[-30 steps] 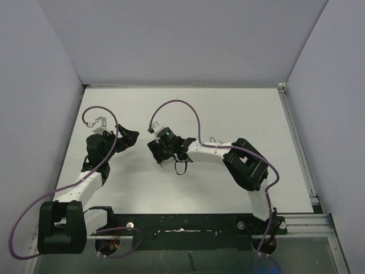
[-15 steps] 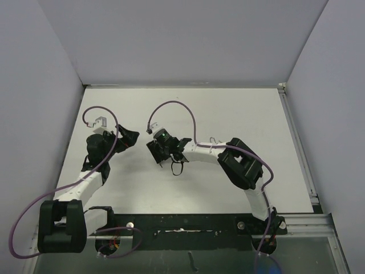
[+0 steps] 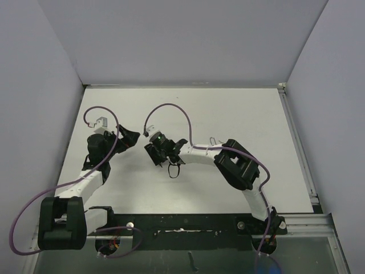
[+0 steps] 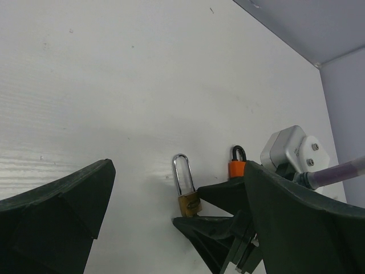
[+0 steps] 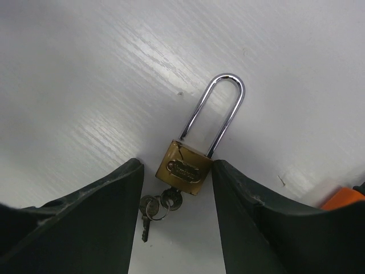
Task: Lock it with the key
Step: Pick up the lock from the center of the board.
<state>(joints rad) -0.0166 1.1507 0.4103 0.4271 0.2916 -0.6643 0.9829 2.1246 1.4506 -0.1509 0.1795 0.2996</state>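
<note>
Right pincer (image 5: 177,166) parted, straddling padlock (image 5: 183,168); keys (image 5: 157,206) at its base; left pincer (image 4: 177,165) spread wide.

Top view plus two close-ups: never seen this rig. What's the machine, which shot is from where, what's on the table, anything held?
Two robot arms are bolted at the near edge of a table. The overhead picture looks down on both, left arm on the left, right arm on the right. The other two pictures come from a camera on each wrist, so the dark wedges at the bottom are that arm's own jaws. On the table lies a brass padlock with a long steel shackle and keys at its bottom end. Beside it sits an orange item with a black loop. The right jaws straddle the padlock body with a gap showing, so nothing is gripped yet. The left jaws stand wide open and empty.
</note>
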